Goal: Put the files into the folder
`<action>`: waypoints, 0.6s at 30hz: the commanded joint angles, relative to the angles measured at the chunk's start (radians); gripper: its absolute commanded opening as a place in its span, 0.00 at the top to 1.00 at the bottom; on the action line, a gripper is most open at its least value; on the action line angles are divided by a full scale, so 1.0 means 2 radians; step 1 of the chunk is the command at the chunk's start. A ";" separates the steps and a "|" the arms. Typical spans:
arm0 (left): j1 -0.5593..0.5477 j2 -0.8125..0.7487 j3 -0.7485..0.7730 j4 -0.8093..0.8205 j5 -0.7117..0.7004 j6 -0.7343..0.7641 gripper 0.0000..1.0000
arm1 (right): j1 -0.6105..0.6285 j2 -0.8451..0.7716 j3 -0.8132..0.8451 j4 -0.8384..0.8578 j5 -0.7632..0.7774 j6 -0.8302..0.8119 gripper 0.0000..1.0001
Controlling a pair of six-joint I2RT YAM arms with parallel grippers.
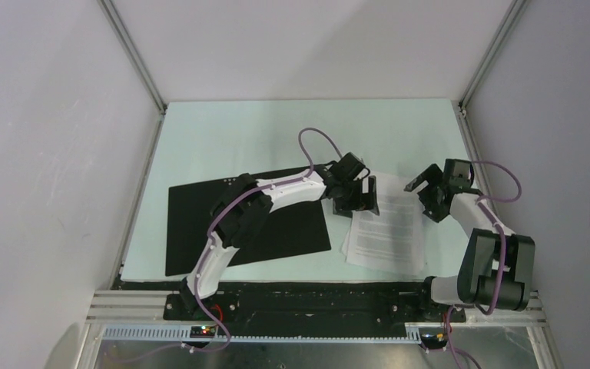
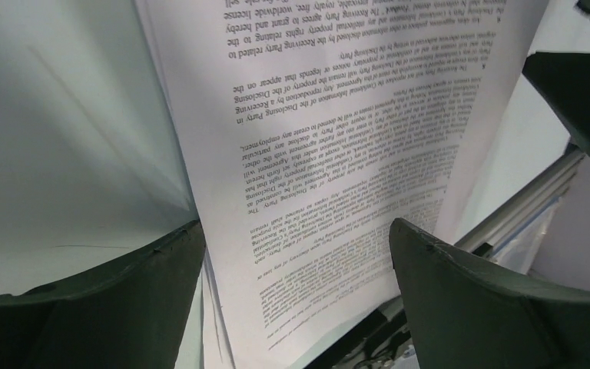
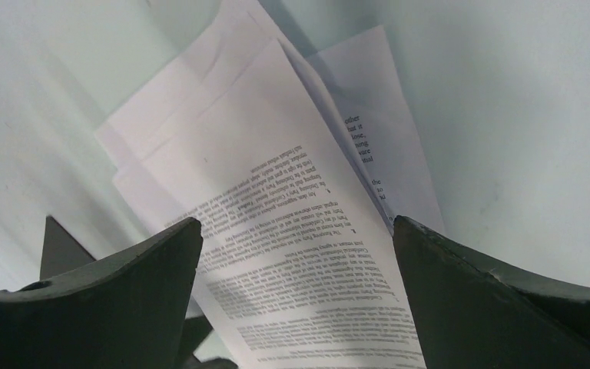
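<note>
The files [image 1: 388, 231] are a loose, slightly fanned stack of white printed sheets lying on the table right of centre. The folder [image 1: 200, 231] lies open and flat to their left, black inside facing up, partly covered by my left arm. My left gripper [image 1: 359, 200] is open and hovers over the files' upper left edge; in the left wrist view the files [image 2: 338, 154] lie below the spread left gripper [image 2: 296, 231]. My right gripper [image 1: 424, 186] is open above the files' upper right corner; the right wrist view shows the files [image 3: 292, 231] beneath the empty right gripper [image 3: 296, 223].
The pale green table [image 1: 276, 138] is boxed in by white walls with metal corner posts [image 1: 134, 54]. A black base rail [image 1: 315, 300] runs along the near edge, close to the files' bottom edge.
</note>
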 commanded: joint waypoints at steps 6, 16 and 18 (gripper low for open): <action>-0.012 0.044 0.046 -0.002 0.017 -0.073 0.03 | -0.024 0.068 0.084 -0.015 0.033 -0.033 0.00; 0.001 0.008 0.094 -0.005 0.005 0.008 0.00 | -0.033 0.053 0.164 -0.105 0.134 -0.071 0.00; 0.010 -0.024 0.088 -0.015 -0.009 0.038 0.00 | -0.003 0.038 0.183 -0.123 0.137 -0.082 0.00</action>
